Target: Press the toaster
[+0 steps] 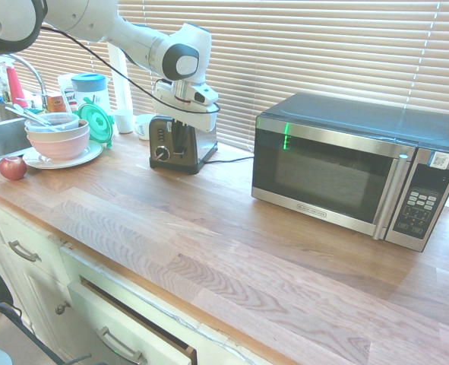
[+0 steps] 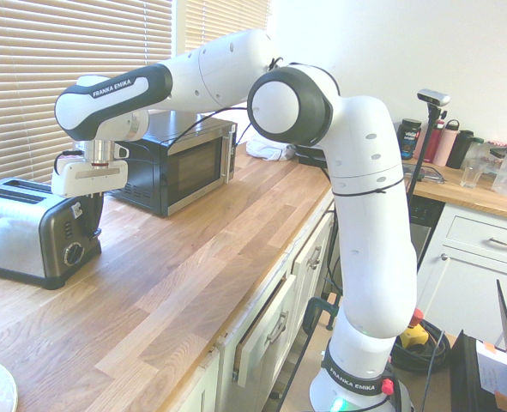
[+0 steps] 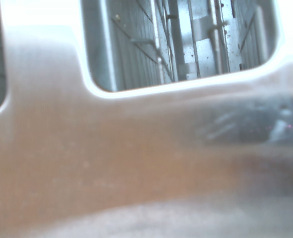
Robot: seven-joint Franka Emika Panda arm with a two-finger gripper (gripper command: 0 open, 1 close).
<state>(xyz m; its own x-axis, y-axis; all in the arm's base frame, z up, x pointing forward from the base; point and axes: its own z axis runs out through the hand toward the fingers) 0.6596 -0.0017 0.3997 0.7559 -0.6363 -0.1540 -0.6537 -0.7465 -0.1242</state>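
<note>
Right now the gripper (image 2: 93, 209) hangs straight down against the control end of the toaster (image 2: 32, 227), its dark fingers low beside the lever slot, but neither exterior view shows clearly whether they are apart or together, so that cannot be told. That two-slot toaster sits on the wooden countertop (image 1: 232, 251) near the window blinds (image 1: 323, 46), between the stack of bowls (image 1: 57, 135) by the sink and the microwave (image 1: 353, 171), well apart from both. Its long axis appears to run roughly along the counter's depth, with the knob-and-lever face turned toward the counter's front edge and slightly toward the microwave; the slots lie lengthwise along the top, and the wrist view looks steeply down into one of them, past brushed steel. As a judgement, the main risk is a push that lands off the lever: fingers sliding down the black face would miss the latch, or a slanted press could skid the light appliance backward or tip it. The trailing power cord (image 1: 228, 160) behind could also snag if the body shifts.
</note>
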